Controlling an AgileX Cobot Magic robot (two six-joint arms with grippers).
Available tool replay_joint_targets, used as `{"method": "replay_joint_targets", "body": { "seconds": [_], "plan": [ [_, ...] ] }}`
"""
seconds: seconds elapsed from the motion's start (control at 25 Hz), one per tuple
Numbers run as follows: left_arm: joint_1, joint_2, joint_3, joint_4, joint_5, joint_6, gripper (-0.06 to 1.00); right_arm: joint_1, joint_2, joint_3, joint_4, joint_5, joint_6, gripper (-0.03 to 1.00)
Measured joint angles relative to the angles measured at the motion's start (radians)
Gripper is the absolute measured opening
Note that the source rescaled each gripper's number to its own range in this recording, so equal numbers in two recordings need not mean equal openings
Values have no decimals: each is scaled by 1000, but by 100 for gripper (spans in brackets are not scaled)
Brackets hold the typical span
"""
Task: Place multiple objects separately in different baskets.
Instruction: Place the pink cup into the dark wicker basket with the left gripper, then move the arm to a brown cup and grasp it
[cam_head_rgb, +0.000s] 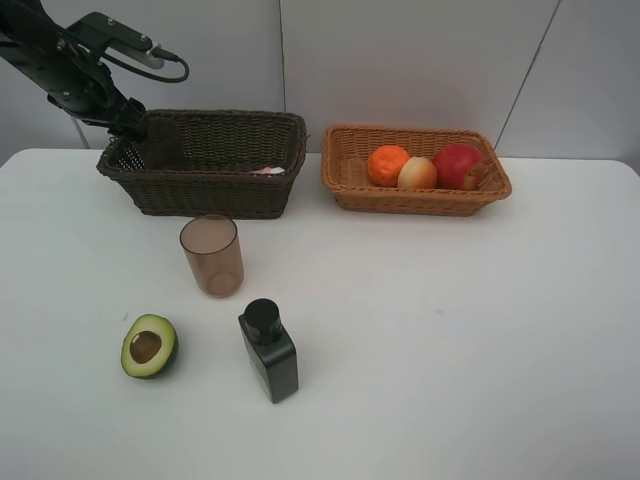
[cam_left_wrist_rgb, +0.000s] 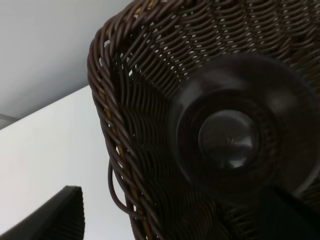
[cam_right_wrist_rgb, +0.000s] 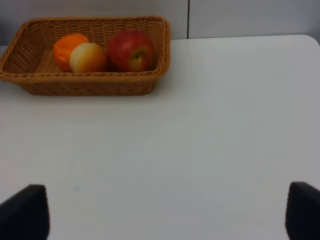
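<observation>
Now left tool (cam_head_rgb: 130, 117) wide, gripping nothing, above cup (cam_left_wrist_rgb: 235, 135) sorted into dark basket (cam_head_rgb: 215, 190); right tool (cam_right_wrist_rgb: 167, 215) open, empty.

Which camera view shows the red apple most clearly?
The right wrist view: the round red apple appears large and clear in the light tan wicker basket. The exterior high view shows the apple smaller. The left wrist view does not show it.

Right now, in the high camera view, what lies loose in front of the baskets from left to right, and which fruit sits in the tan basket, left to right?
Loose items: avocado half → cup → black bottle. Inside the tan basket: tangerine → peach → apple.
</observation>
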Motion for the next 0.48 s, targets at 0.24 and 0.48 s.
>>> {"method": "replay_joint_targets", "body": {
  "seconds": [0.24, 0.48],
  "plan": [
    [0, 0, 0, -3, 11, 3, 92, 0, 0, 0, 0, 0, 0, 100],
    [0, -1, 0, -3, 22, 3, 92, 0, 0, 0, 0, 0, 0, 100]
  ]
}}
